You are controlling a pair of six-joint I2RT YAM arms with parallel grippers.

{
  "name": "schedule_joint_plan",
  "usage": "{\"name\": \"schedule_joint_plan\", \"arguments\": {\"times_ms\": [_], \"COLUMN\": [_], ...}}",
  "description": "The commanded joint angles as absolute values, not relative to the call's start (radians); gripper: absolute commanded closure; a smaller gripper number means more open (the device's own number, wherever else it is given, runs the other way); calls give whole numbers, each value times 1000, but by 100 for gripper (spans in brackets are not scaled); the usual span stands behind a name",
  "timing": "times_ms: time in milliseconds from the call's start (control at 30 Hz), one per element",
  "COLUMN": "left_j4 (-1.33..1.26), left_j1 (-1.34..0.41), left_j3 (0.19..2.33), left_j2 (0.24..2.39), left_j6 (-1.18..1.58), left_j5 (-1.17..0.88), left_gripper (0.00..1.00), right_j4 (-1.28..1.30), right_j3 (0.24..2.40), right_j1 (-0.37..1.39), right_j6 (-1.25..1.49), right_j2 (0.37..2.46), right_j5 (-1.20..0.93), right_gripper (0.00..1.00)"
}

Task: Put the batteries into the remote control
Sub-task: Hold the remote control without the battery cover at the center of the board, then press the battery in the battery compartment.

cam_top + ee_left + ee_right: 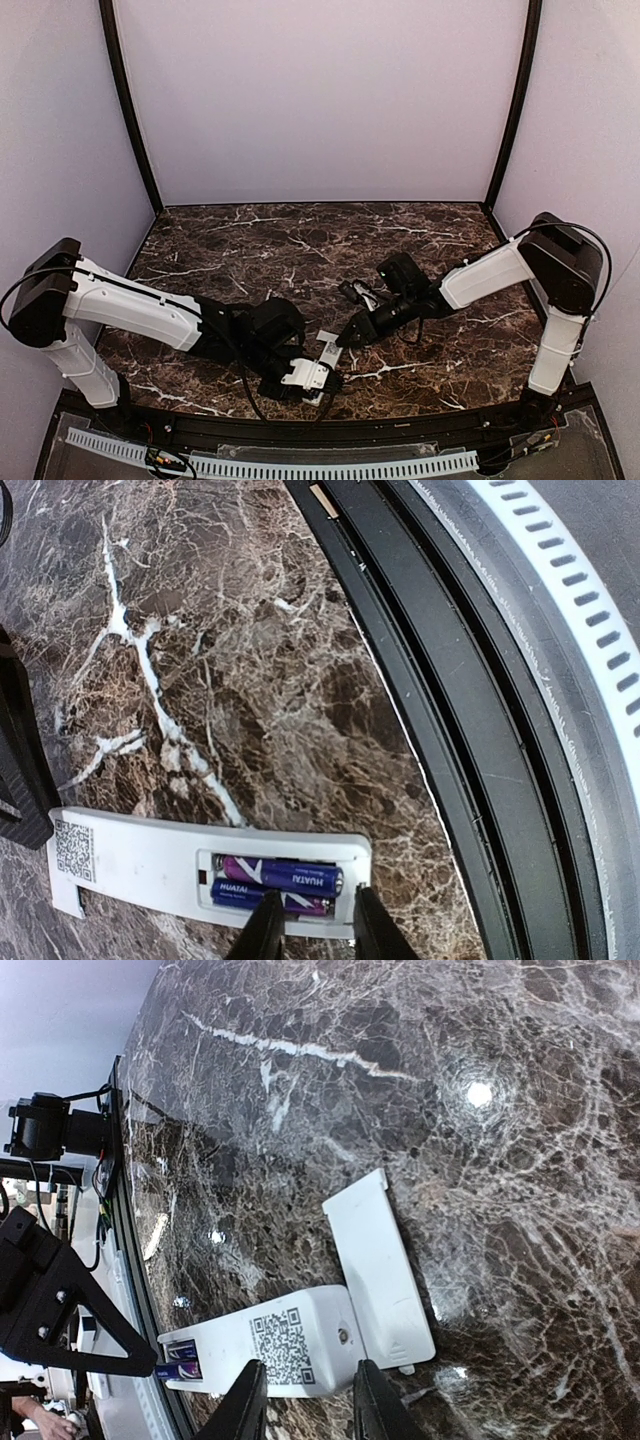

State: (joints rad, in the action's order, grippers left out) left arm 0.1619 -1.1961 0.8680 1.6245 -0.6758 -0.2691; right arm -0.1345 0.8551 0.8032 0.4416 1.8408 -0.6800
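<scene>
From the left wrist, one finger (263,932) of the left gripper (315,925) covers part of the lower of the two batteries (280,878), and both fingers run off the bottom edge. From the right wrist, only a sliver of the batteries shows at the 9 o'clock end of the remote control (270,1345), whose near edge lies behind the right gripper (305,1395). From above, the left gripper covers part of the remote control, and the batteries are too small to see. Whether either gripper clamps anything cannot be told.
</scene>
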Motion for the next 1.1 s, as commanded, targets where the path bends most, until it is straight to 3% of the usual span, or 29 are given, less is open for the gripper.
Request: {"name": "schedule_joint_plan", "arguments": {"times_ms": [0,1067], "left_j4": [160,138], "left_j1": [-1206,-1208], "left_j3": [892,910], "left_j2": [1632,1709], "left_j6": [-666,-648], "left_j5": [-286,-214], "left_gripper": [77,91], "right_j4": [-156,-175], "right_j3": [875,868], "right_j1": [811,829], "right_j6": [424,434], "right_j2": [1855,1872], "right_j5": [-687,-697], "right_gripper": [71,74]}}
